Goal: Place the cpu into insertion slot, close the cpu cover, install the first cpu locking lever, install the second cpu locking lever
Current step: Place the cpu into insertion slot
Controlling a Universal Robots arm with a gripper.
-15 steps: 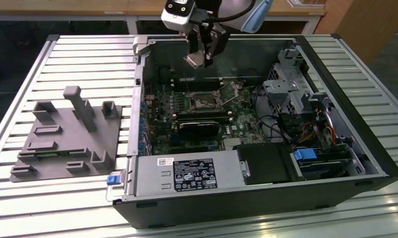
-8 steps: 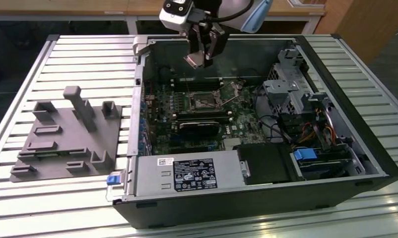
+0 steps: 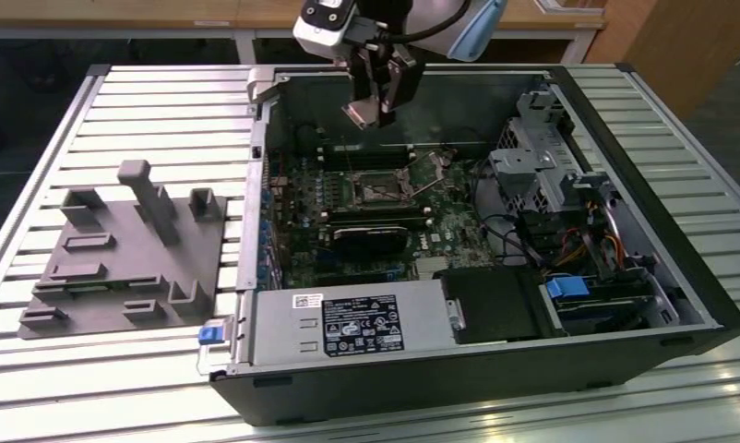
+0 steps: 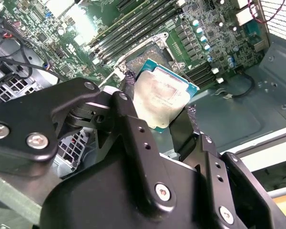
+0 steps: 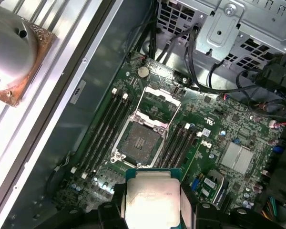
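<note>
Slatted metal table (image 3: 137,101), wooden furniture behind. Grey holder block (image 3: 124,258) well left of socket in exterior view; open computer case (image 3: 469,378) around socket. Socket (image 3: 376,187) bare, cover (image 5: 162,92) standing open beside it. Gripper (image 3: 376,106) pinching chip (image 4: 163,98) by two edges, well above socket, chip tilted. Likely risks: skewed landing bends pins; thin edge grip slips; descent clips raised cover or memory slots (image 5: 107,129) flanking socket.

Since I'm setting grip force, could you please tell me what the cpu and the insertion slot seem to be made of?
The cpu: dull silver-grey metal top, matte and smudged, on a teal-green edge, probably circuit board. The insertion slot: seemingly black plastic, matte, with a thin shiny silvery frame, likely metal.
</note>
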